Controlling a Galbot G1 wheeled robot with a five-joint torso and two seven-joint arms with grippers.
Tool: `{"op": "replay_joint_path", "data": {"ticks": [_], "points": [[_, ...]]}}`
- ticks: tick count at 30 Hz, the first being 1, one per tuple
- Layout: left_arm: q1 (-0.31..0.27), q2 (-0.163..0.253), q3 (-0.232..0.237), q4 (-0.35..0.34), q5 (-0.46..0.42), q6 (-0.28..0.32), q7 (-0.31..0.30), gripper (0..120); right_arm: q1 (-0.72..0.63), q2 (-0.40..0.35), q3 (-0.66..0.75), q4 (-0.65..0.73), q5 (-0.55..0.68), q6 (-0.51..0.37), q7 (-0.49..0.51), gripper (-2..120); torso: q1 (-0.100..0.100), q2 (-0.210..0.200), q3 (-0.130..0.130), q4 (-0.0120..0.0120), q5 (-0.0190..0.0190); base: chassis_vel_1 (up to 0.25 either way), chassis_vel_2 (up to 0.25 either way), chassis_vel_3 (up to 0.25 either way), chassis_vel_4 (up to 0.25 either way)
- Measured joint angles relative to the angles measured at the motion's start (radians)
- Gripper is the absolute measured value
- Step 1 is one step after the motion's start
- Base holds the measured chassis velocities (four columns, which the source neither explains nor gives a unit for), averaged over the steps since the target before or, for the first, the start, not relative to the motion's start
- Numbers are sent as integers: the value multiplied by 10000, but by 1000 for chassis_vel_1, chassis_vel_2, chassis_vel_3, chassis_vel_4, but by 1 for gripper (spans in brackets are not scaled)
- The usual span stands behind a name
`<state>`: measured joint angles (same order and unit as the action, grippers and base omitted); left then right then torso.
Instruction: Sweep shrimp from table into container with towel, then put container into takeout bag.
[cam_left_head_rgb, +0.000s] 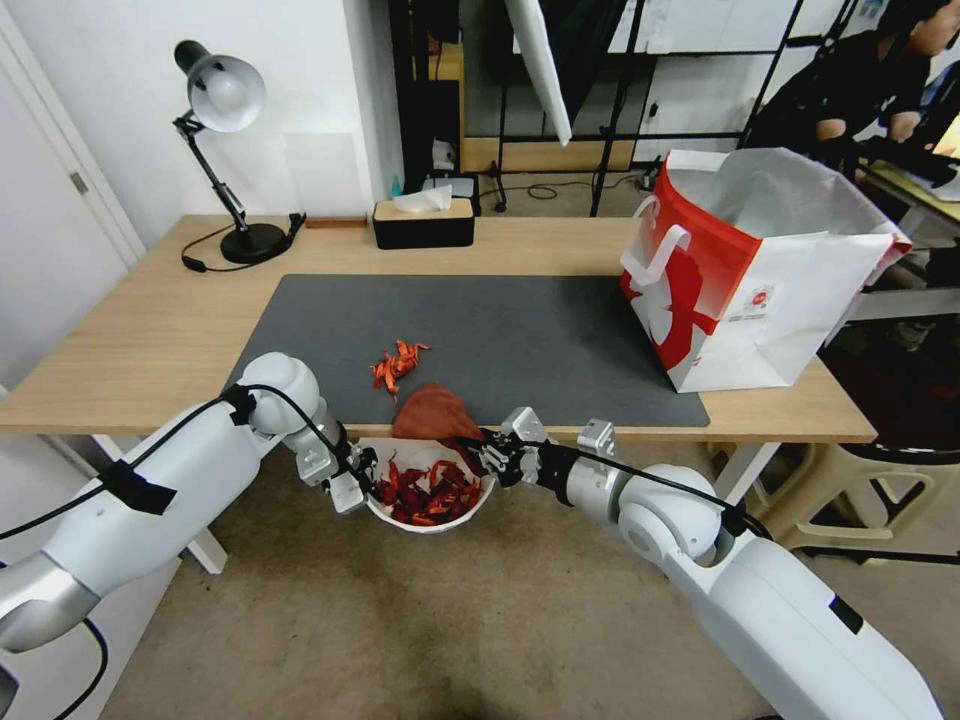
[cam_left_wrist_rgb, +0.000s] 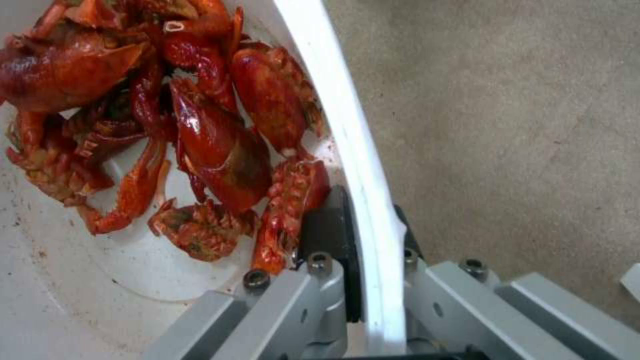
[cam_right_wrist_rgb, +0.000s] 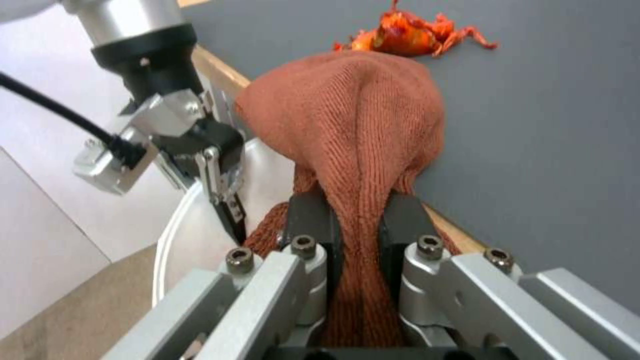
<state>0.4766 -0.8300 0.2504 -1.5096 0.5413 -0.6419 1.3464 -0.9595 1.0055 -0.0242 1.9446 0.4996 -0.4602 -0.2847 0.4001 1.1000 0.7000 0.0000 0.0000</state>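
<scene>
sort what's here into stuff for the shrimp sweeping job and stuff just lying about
For the job: shrimp, towel, container, takeout bag, table, left gripper, right gripper.

Lying about: desk lamp, black tissue box.

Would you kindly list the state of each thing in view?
Container: held below the table edge, partly filled with shrimp.
Shrimp: small pile left on the mat.
Towel: draped over the table edge.
Bag: upright, open.
Left gripper: shut on container rim.
Right gripper: shut on towel.
</scene>
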Motion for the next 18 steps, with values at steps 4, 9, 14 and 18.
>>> {"op": "replay_joint_path", "data": {"ticks": [4,9,14,18], "points": [[3,-4,14,2,19,0,0,0,-26,26,187,109,75,36,-15,7,0,0,0,0,0,0,0,0,0],[3,1,22,5,30,-3,2,0,19,-1,581,209,397,177,-23,7,0,0,0,-1,0,0,0,0,0],[85,29,-43,12,40,-23,3,0,321,145,845,10,972,488,198,7,-1,0,0,-2,0,0,0,0,0],[276,139,-205,-15,57,-58,2,0,1206,526,767,-663,1470,742,777,7,-1,0,0,0,-1,0,0,0,0]]}}
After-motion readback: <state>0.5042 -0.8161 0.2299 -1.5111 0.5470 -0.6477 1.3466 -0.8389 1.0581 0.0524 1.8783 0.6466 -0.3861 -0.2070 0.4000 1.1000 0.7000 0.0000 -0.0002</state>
